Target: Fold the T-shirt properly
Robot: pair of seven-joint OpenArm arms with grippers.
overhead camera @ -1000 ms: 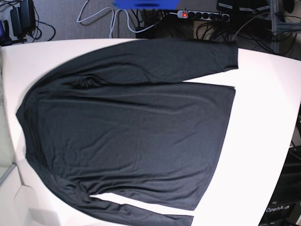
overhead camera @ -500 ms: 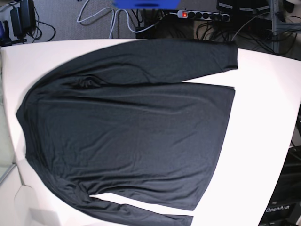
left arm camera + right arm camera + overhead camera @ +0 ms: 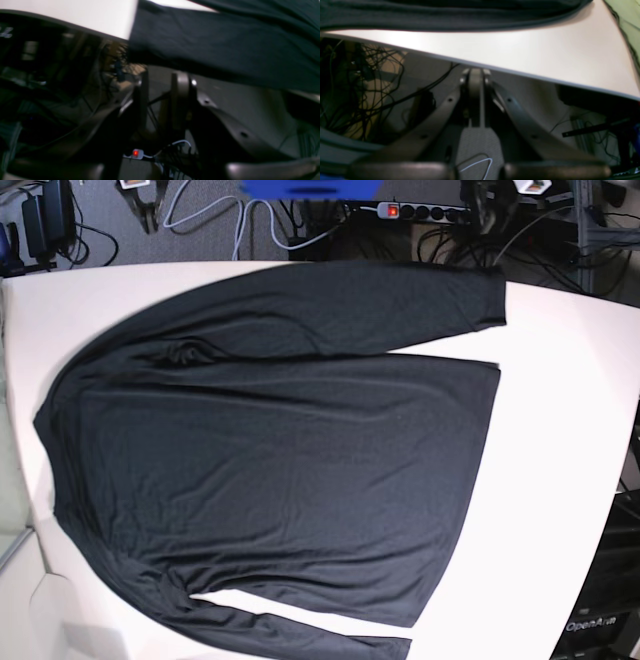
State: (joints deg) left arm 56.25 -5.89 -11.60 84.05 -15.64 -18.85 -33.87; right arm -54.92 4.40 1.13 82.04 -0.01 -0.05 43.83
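The black T-shirt (image 3: 280,450) lies spread flat on the white table (image 3: 560,430), collar at the left and hem at the right. Its upper sleeve (image 3: 400,305) runs along the far edge and a second sleeve (image 3: 300,630) along the near edge. My left gripper (image 3: 161,80) sits above and just beyond the far table edge near the sleeve cuff (image 3: 225,45), open with a narrow gap and holding nothing. My right gripper (image 3: 475,75) is shut and empty, just beyond the table's far edge (image 3: 520,72), higher than the shirt (image 3: 445,15). Both show faintly at the base view's top: right gripper (image 3: 150,205), left gripper (image 3: 497,195).
A power strip (image 3: 430,212) with a red light and tangled cables (image 3: 210,220) lie on the floor beyond the far edge. Dark equipment (image 3: 600,620) stands at the table's right. The strip's red light (image 3: 136,153) also shows below the left fingers.
Both grippers have come into sight at the top edge of the base view. The shirt has not moved.
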